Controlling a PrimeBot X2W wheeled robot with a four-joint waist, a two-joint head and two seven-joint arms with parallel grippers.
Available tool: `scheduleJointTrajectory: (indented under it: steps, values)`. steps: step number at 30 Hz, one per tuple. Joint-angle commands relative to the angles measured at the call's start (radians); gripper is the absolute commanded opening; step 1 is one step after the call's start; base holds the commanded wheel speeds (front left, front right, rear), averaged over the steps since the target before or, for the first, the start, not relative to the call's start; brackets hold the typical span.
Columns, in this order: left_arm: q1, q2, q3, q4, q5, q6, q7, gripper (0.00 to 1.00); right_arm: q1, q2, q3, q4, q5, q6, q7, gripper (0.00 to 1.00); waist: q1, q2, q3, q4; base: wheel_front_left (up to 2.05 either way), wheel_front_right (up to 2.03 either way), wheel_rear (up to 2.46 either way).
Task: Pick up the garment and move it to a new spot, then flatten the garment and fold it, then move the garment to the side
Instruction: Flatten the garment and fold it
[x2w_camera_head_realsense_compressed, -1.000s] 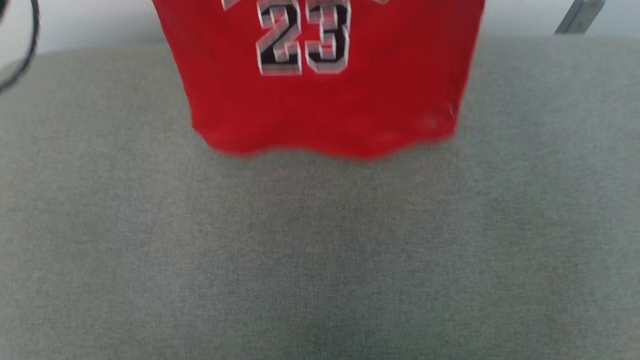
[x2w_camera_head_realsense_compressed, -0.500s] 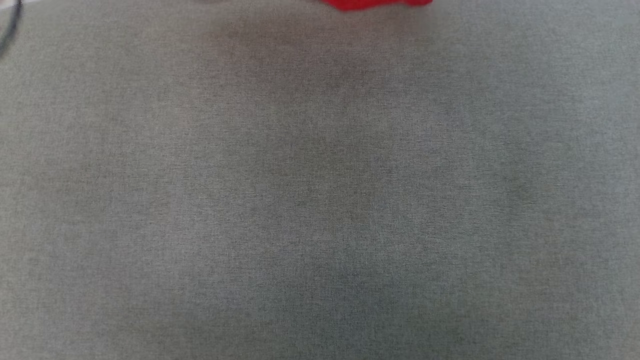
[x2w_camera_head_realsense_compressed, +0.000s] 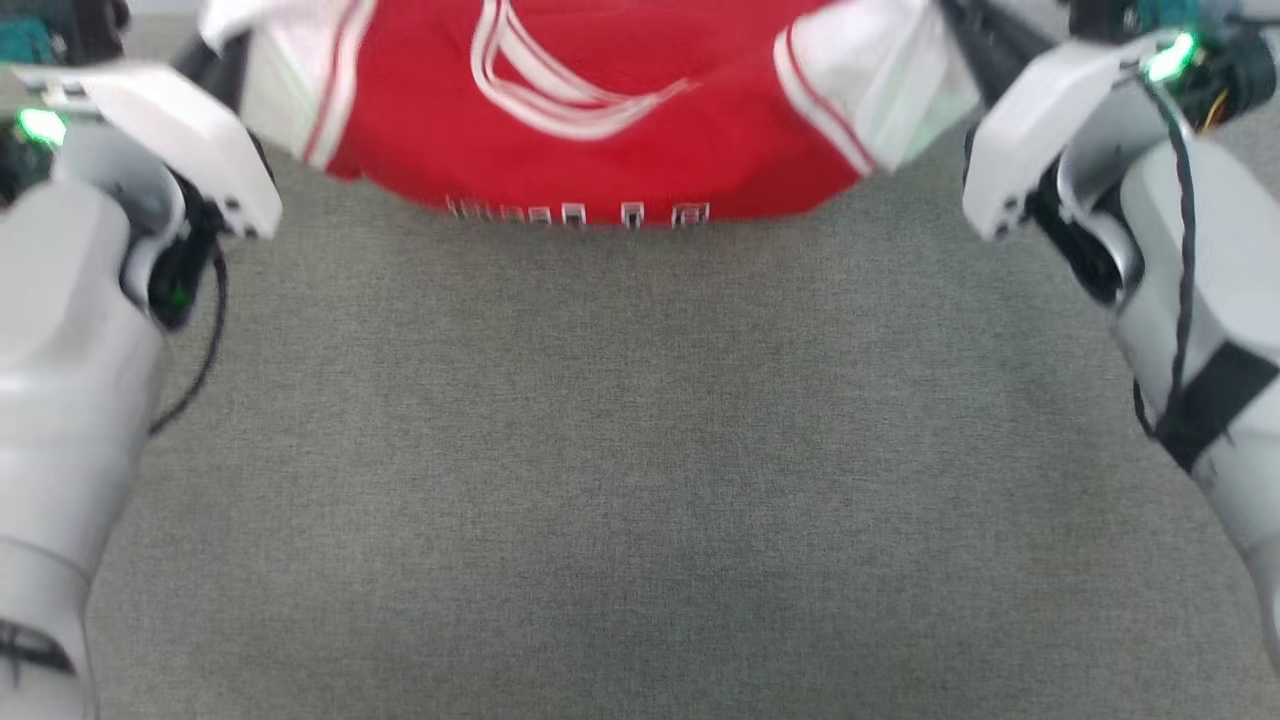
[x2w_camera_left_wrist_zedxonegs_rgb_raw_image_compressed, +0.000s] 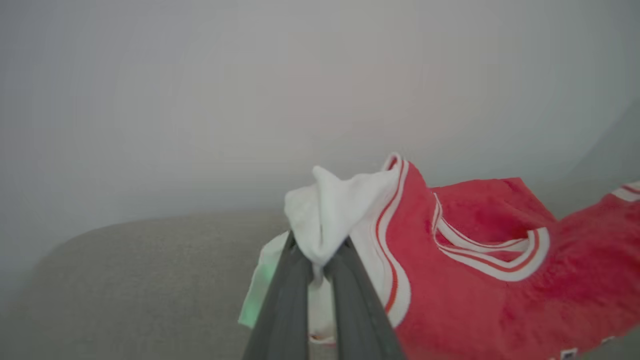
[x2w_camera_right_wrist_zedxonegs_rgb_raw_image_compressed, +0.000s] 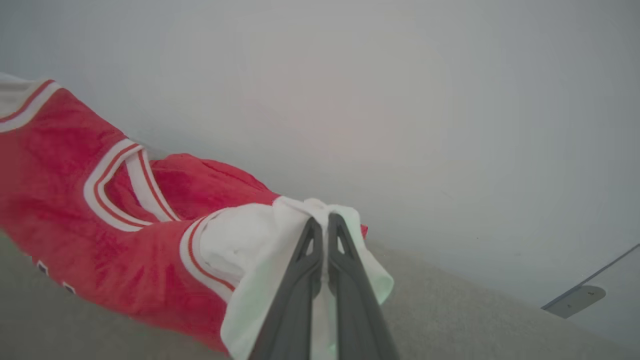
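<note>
garment: stretched by its white sleeves over the far side of the grey cushion
left gripper: pinching one sleeve
right gripper: pinching the other
tip: lower both evenly, cloth taut

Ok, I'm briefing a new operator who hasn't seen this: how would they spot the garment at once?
Start at the wide grey fabric surface. At its far edge, stretched between the left tool and right tool, is the garment. It's the only bright red thing, with white sleeves and striped V-neck trim.
</note>
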Motion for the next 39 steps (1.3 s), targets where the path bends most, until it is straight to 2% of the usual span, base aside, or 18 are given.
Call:
scheduleJointTrajectory:
  steps: [1,5,13,16,21,26,29,31,37,38,39]
  values:
    - [0.024,0.007,-0.008,-0.015,-0.021,0.000,0.013,0.00,0.028,-0.016,0.015,-0.028,0.022,0.000,0.016,0.00,0.0001,0.0001,-0.009,-0.001,0.00,0.00,0.00]
    - [0.128,0.053,-0.047,-0.114,-0.120,0.000,0.125,0.00,0.136,-0.081,0.079,-0.182,0.165,0.000,0.132,0.00,0.0001,0.0001,-0.039,-0.009,0.00,0.00,0.00]
    - [0.393,0.209,-0.071,-0.394,-0.275,0.006,0.263,0.00,0.378,-0.263,0.147,-0.511,0.330,0.000,0.298,0.00,0.0001,0.0001,-0.102,-0.024,0.00,0.00,0.00]
    - [0.510,0.267,-0.070,-0.518,-0.315,0.055,0.289,0.00,0.476,-0.321,0.136,-0.604,0.371,0.000,0.341,0.00,0.0001,0.0001,-0.122,-0.027,0.00,0.00,0.00]
    - [0.703,0.369,-0.075,-0.716,-0.355,0.172,0.304,0.00,0.633,-0.386,0.096,-0.702,0.428,0.000,0.425,0.00,0.0001,0.0001,-0.145,-0.029,0.00,0.00,0.00]
    - [0.849,0.447,-0.100,-0.817,-0.358,0.272,0.306,0.00,0.767,-0.431,0.062,-0.760,0.448,0.000,0.505,0.00,0.0001,0.0001,-0.158,-0.031,0.00,0.00,0.00]
    - [0.910,0.466,-0.123,-0.830,-0.352,0.319,0.315,0.00,0.840,-0.450,0.043,-0.769,0.444,0.000,0.557,0.00,0.0001,0.0001,-0.161,-0.032,0.00,0.00,0.00]
    - [0.931,0.461,-0.126,-0.835,-0.365,0.332,0.311,0.00,0.879,-0.446,0.023,-0.772,0.451,0.000,0.580,0.00,0.0001,0.0001,-0.160,-0.031,0.00,0.00,0.00]
    - [0.960,0.430,-0.117,-0.820,-0.382,0.333,0.275,0.00,0.952,-0.406,-0.052,-0.767,0.408,0.000,0.615,0.00,0.0001,0.0001,-0.139,-0.031,0.00,0.00,0.00]
    - [0.959,0.427,-0.113,-0.818,-0.383,0.328,0.266,0.00,0.953,-0.395,-0.069,-0.768,0.391,0.000,0.612,0.33,0.0001,0.0001,-0.136,-0.031,0.00,0.00,0.00]
    - [0.957,0.427,-0.112,-0.816,-0.381,0.326,0.261,0.00,0.956,-0.383,-0.085,-0.768,0.381,0.000,0.614,0.80,0.0001,0.0001,-0.132,-0.030,0.00,0.00,0.00]
